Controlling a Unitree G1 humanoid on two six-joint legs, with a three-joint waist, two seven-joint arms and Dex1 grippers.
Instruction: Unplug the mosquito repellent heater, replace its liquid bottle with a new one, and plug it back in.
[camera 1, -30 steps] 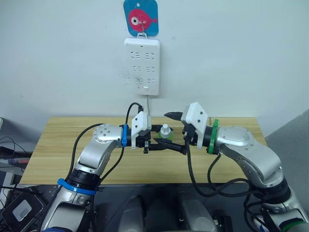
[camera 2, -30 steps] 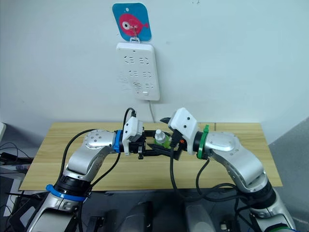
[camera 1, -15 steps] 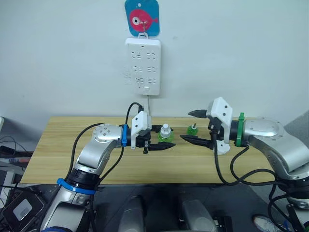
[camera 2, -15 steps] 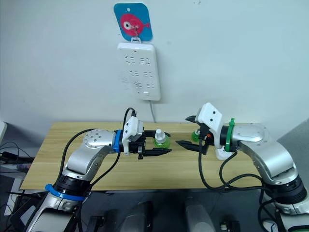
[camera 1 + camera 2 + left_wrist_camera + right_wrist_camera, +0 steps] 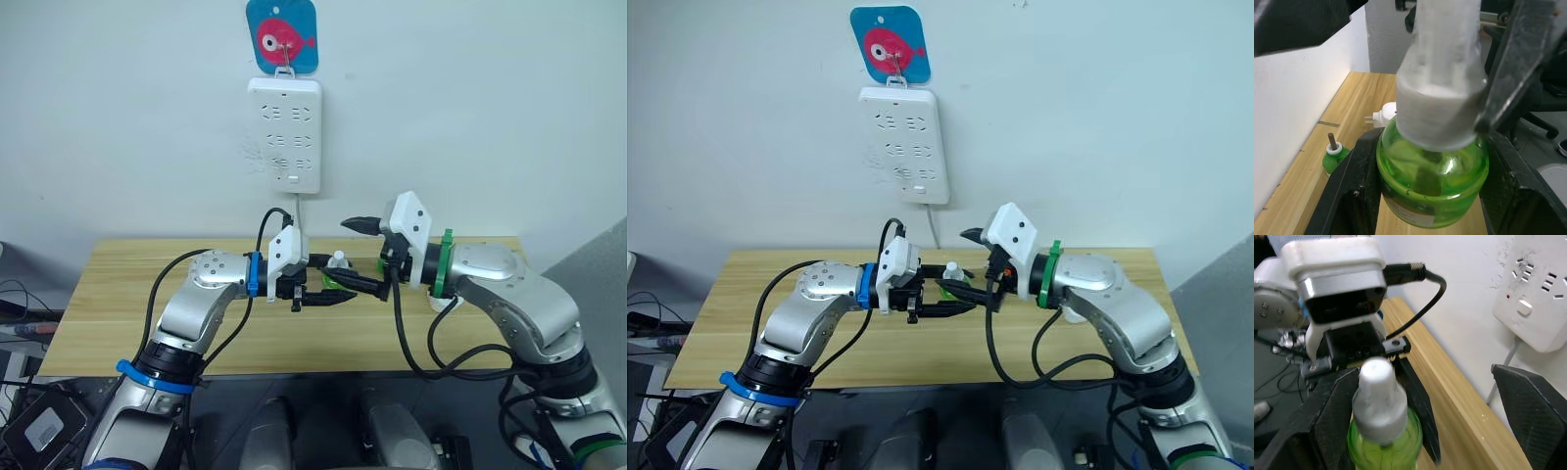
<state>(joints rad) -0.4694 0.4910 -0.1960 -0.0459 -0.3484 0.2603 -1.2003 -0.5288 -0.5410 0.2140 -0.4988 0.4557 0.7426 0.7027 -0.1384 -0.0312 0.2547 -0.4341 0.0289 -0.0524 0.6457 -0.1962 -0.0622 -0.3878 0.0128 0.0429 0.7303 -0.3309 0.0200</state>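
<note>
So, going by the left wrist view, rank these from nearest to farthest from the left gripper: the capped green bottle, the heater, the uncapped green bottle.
1. Capped green bottle: between the left gripper fingers.
2. Heater: lying on the table behind it.
3. Uncapped green bottle: standing beside the wall; too close to the heater to rank surely.

Bottle (image 5: 1432, 181) in left hand (image 5: 328, 292) above table (image 5: 118, 294); right hand (image 5: 355, 255) beside; power strip (image 5: 284, 134) behind on wall

Office-like room: wooden desk (image 5: 118, 294), office chair (image 5: 1535, 105), wall power strip (image 5: 284, 134).
</note>
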